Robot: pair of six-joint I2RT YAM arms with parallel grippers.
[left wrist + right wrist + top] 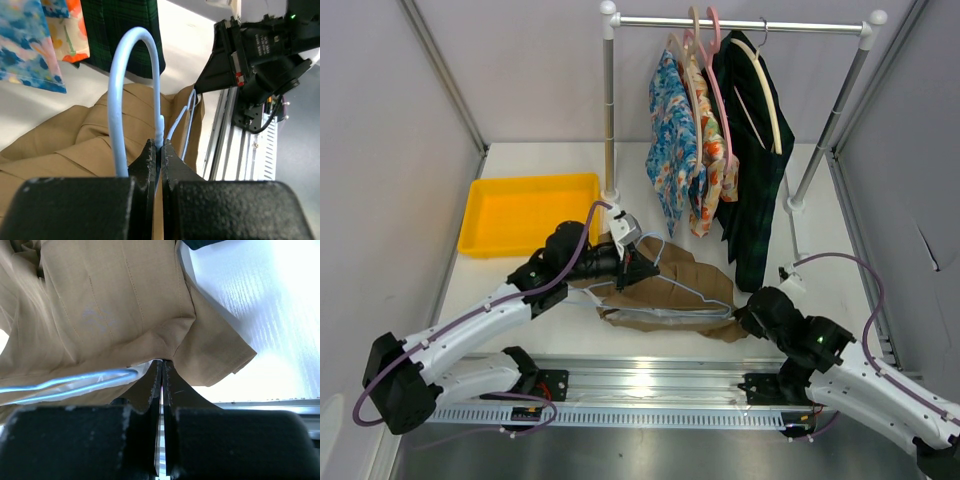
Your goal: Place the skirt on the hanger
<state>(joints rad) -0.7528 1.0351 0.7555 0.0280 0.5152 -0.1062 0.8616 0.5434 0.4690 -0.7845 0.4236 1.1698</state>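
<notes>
The skirt, a plain tan-brown woven cloth with stitched seams and soft folds, lies crumpled on the white table in front of the two arms. The thin pale-blue wire hanger lies across it. The left gripper is clamped tight on the wire just below the curved hook, above the middle of the skirt. The right gripper, jaws pressed together, pinches the fabric's edge at the skirt's right end.

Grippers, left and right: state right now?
Left gripper: closed on the hanger, just below its hook.
Right gripper: closed, apparently pinching the skirt edge.
</notes>
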